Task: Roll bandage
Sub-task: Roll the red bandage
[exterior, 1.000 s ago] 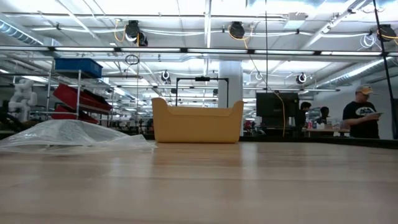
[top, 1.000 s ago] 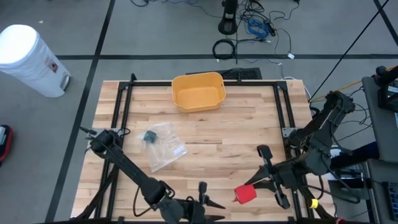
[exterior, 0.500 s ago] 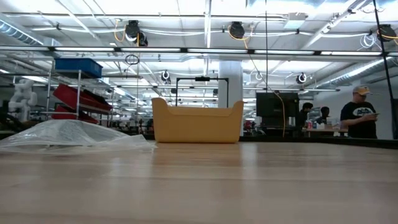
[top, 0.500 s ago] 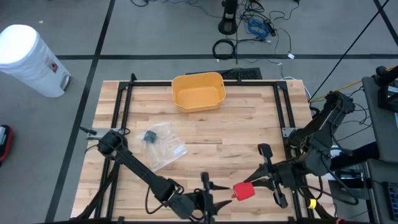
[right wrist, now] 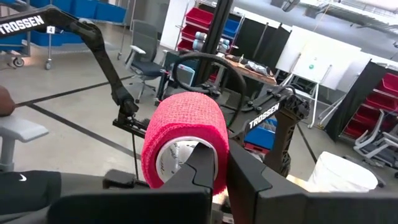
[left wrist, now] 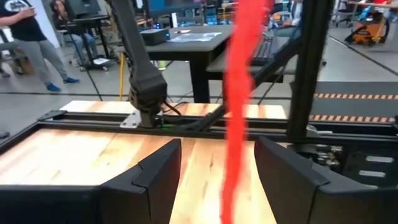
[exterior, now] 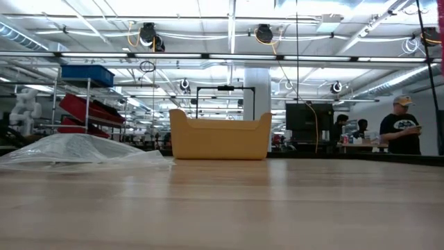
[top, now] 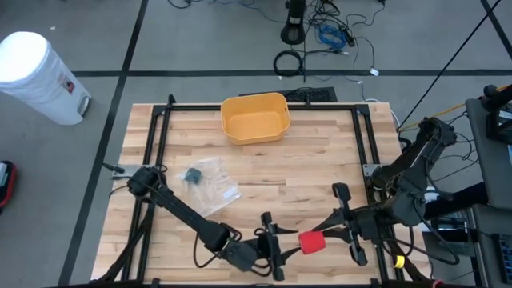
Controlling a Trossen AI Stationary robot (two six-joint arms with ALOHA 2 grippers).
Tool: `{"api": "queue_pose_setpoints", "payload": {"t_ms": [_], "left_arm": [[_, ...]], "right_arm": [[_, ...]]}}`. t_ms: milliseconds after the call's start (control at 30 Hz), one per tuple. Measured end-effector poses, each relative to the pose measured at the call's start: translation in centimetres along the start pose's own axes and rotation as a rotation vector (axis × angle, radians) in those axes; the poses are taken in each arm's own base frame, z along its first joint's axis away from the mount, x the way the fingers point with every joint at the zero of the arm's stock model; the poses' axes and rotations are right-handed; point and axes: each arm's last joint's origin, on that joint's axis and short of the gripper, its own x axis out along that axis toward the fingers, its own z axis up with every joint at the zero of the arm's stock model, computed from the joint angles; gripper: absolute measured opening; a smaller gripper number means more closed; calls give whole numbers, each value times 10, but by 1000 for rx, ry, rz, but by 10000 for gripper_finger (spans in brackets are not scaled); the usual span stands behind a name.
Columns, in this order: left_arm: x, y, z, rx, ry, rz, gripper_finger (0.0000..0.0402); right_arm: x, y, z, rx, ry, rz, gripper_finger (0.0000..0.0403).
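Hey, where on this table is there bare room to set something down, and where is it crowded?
Bare wood spans the table between the yellow bin at the far edge and the plastic bag on the left, running out to the right rail. The near edge is crowded: left gripper, open, meets the red bandage roll held by the right gripper.

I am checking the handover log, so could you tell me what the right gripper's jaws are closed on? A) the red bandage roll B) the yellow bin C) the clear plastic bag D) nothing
A: in the right wrist view the right gripper has its jaws shut on the red bandage roll, which the high view shows held at the table's near edge.
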Motion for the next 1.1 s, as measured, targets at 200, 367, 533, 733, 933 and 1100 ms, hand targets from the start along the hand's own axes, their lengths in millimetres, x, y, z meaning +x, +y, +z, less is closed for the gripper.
{"api": "queue_pose_setpoints", "payload": {"t_ms": [200, 367, 533, 733, 933, 1100], "left_arm": [[6, 5, 2, -17, -11, -60, 211], [9, 8, 3, 23, -17, -63, 191], [8, 8, 4, 78, -23, -58, 105], [9, 10, 3, 176, -17, 16, 10], [5, 15, 3, 388, 29, 280, 9], [-2, 16, 8, 576, 93, 427, 4]], "right_arm": [[2, 2, -2, -6, 8, 2, 15], [2, 2, -1, 1, -2, 0, 15], [2, 2, 0, 3, -5, -1, 15], [2, 1, 1, 11, -16, -4, 15], [2, 1, 1, 11, -16, -4, 15], [2, 1, 1, 27, -16, -3, 15]]}}
